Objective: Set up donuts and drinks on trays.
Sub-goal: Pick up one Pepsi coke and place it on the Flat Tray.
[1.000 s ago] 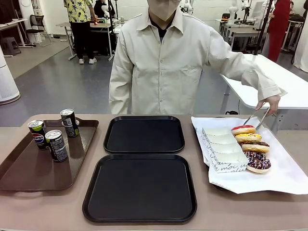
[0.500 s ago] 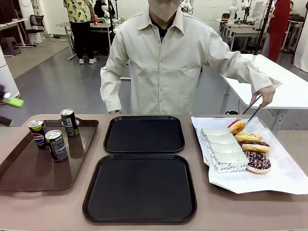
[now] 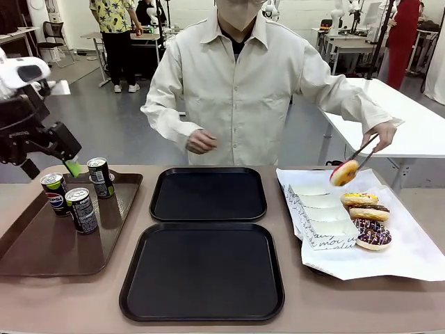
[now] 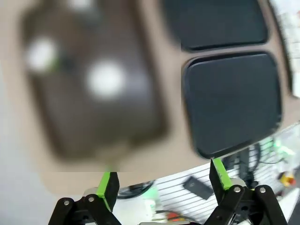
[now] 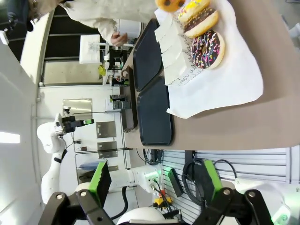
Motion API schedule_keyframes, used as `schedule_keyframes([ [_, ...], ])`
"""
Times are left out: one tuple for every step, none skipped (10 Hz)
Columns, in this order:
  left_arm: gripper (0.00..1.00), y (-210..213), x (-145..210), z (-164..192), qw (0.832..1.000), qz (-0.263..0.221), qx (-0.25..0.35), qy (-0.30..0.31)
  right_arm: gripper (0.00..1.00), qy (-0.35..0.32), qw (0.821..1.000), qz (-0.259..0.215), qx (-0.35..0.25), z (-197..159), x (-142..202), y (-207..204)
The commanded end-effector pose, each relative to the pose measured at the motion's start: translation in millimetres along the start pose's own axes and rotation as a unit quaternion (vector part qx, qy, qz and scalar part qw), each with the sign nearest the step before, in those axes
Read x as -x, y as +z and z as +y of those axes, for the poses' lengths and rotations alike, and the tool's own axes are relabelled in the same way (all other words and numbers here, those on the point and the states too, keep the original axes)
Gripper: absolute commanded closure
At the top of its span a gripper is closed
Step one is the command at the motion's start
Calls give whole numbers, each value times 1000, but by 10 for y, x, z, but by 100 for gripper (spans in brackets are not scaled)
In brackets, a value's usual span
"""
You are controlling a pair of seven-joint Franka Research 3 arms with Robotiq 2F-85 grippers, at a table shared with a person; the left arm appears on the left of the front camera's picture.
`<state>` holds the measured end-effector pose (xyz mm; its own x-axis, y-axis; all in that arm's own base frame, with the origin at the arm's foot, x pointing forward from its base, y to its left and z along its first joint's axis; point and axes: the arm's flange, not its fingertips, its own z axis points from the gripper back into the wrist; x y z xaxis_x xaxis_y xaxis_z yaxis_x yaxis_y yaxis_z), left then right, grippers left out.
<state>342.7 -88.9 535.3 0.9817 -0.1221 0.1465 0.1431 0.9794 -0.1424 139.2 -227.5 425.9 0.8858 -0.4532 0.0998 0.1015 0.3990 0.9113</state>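
Note:
Two black trays lie bare mid-table, the far tray [image 3: 208, 193] and the near tray [image 3: 203, 270]. Three drinks [image 3: 82, 209] stand on a brown tray [image 3: 42, 243] at the left. My left gripper [image 3: 67, 165] hangs open high above their tray's near side; in its own view the left gripper [image 4: 164, 180] looks down on the blurred can tops [image 4: 107, 79]. Iced donuts [image 3: 368, 212] lie in a row on white paper [image 3: 410, 250] at the right, beside paper sleeves [image 3: 320, 216]. The person's tongs hold a red-iced donut [image 3: 345, 172] in the air. My right gripper [image 5: 156, 180] is open, raised above table height.
The person stands at the far edge behind the far tray, one hand [image 3: 201, 141] raised over it. The white paper lies on the table's right side. Bare tabletop [image 3: 348, 306] runs along the front edge.
My left arm has swung in from the left to above the near side of the cans' tray. The person has lifted the red-iced donut off the paper with tongs and raised the other hand.

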Motion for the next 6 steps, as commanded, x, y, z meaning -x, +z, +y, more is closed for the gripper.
schedule_keyframes([
  [0, -22, -137, -10, 998, 14, -66, 4, 0, 8, 1000, -4, -15, -16, 5, 2],
  [0, -41, -187, 4, 997, 4, -73, 1, 0, 8, 1000, -4, -15, -16, 5, 2],
  [0, -67, -208, 41, 998, -12, -61, -7, 0, 8, 1000, -4, -15, -16, 5, 2],
  [0, -126, -166, 105, 999, -42, -25, -15, 0, 8, 1000, -4, -15, -16, 5, 2],
  [0, -73, -144, 13, 997, 7, -70, -11, 0, 8, 1000, -4, -15, -16, 5, 2],
  [0, -73, -144, 13, 997, 7, -70, -11, 0, 8, 1000, -4, -15, -16, 5, 2],
])
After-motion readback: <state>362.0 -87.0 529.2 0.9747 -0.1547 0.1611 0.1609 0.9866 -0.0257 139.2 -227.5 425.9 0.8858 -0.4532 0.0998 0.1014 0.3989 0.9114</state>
